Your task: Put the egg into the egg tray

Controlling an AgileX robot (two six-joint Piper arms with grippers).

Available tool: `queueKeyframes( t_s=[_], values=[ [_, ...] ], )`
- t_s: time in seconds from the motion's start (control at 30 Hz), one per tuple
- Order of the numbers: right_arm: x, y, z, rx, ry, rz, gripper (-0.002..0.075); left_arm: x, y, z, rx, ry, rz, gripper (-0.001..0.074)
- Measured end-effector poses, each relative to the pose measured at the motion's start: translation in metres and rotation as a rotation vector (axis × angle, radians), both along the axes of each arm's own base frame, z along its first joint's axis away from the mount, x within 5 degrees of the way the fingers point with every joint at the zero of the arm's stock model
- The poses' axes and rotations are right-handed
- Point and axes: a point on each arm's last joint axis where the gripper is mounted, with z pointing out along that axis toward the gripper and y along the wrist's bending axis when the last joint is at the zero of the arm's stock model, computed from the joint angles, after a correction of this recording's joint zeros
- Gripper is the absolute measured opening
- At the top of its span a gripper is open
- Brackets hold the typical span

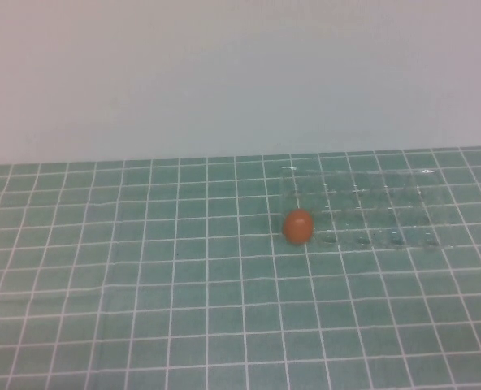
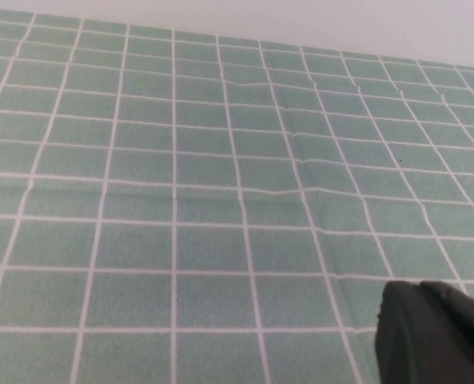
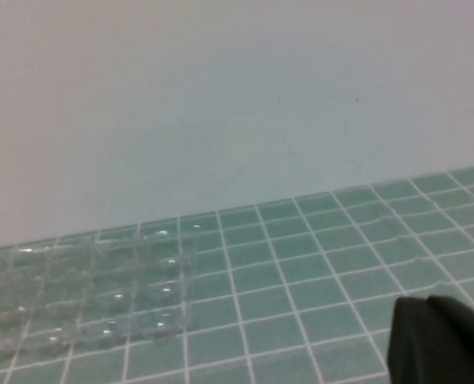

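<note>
The orange-brown egg lies at the near left corner of the clear egg tray, right of centre on the green grid mat. I cannot tell whether it rests in a cup or against the tray's edge. The tray also shows in the right wrist view, without the egg. Neither arm shows in the high view. My left gripper hangs over bare mat, its dark fingertips together and empty. My right gripper is also shut and empty, off to the side of the tray.
A green mat with a white grid covers the table. A plain pale wall stands along its far edge, close behind the tray.
</note>
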Motion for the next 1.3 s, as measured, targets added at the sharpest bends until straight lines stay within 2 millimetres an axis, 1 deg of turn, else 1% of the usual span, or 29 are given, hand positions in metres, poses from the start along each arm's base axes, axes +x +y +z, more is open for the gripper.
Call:
queueKeyframes(
  t_s=[0.23, 0.33, 0.47, 0.57, 0.8, 1.3],
  values=[
    [-0.007, -0.005, -0.005, -0.026, 0.027, -0.055, 0.0, 0.0, 0.0, 0.0, 0.0, 0.0, 0.0, -0.0001],
    [-0.008, -0.004, -0.011, -0.044, 0.096, -0.045, 0.0, 0.0, 0.0, 0.0, 0.0, 0.0, 0.0, -0.0001],
    [-0.012, -0.002, -0.024, -0.098, 0.246, -0.012, 0.0, 0.0, 0.0, 0.0, 0.0, 0.0, 0.0, -0.0001],
    [-0.017, -0.001, -0.03, -0.097, 0.303, 0.001, 0.0, 0.0, 0.0, 0.0, 0.0, 0.0, 0.0, -0.0001],
    [-0.023, 0.0, -0.029, -0.098, 0.256, 0.004, 0.0, 0.0, 0.0, 0.0, 0.0, 0.0, 0.0, -0.0001],
    [-0.024, 0.001, -0.029, -0.098, 0.251, 0.012, 0.0, 0.0, 0.0, 0.0, 0.0, 0.0, 0.0, -0.0001]
  ],
)
